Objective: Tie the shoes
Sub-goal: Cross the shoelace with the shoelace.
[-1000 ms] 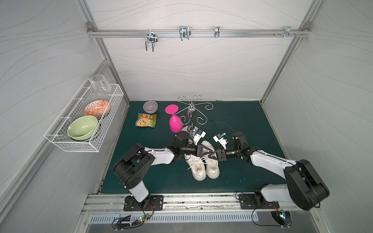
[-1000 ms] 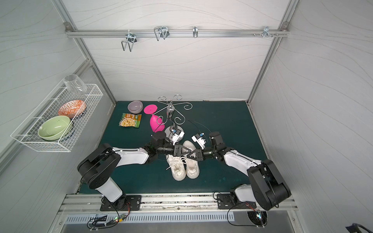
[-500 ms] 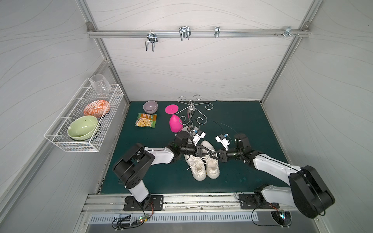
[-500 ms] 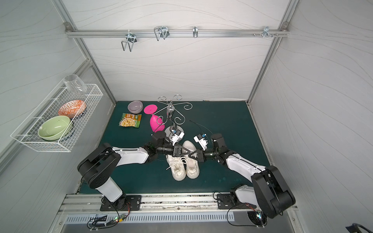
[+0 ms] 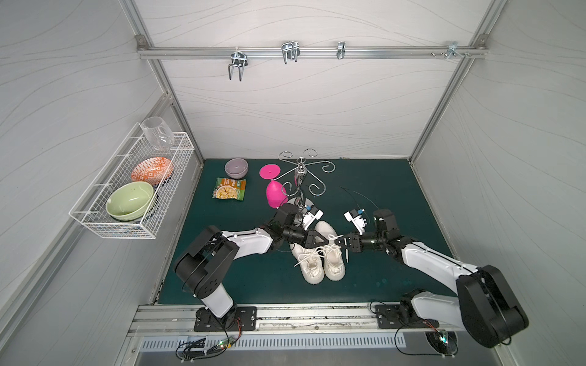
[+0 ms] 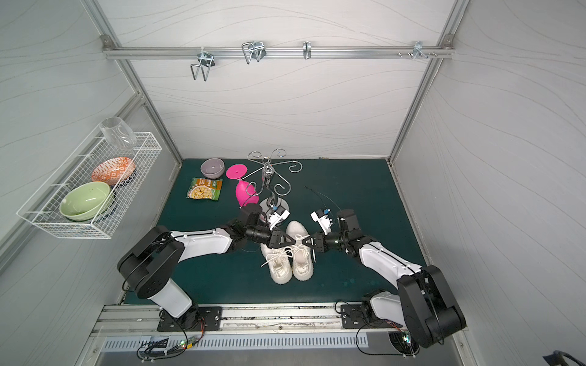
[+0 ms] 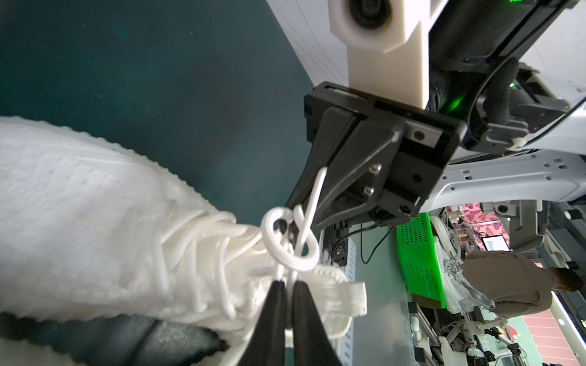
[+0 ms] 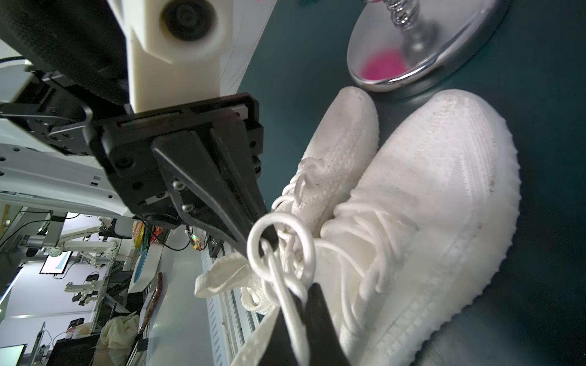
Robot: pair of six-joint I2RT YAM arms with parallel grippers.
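Two cream-white knit shoes stand side by side mid-mat in both top views, the left shoe (image 5: 312, 269) (image 6: 279, 269) and the right shoe (image 5: 333, 264) (image 6: 301, 266). Both grippers meet tip to tip over the right shoe's laces. My left gripper (image 5: 329, 241) (image 7: 288, 282) is shut on a strand of white lace just below the loose knot (image 7: 285, 253). Facing it, my right gripper (image 5: 338, 243) (image 8: 301, 293) is shut on another lace strand coming out of the loop (image 8: 280, 247). The right shoe's toe (image 8: 437, 190) lies beyond.
A chrome hook stand (image 5: 301, 177) with a round base (image 8: 421, 54) stands just behind the shoes. Beside it lie a pink glass (image 5: 275, 195), a snack bag (image 5: 230, 188) and a grey bowl (image 5: 236, 167). A wire basket (image 5: 136, 228) with bowls hangs on the left wall.
My right gripper's jaws have closed the last bit onto the lace. Its arm has shifted slightly to the right. The left arm and both shoes have stayed put.
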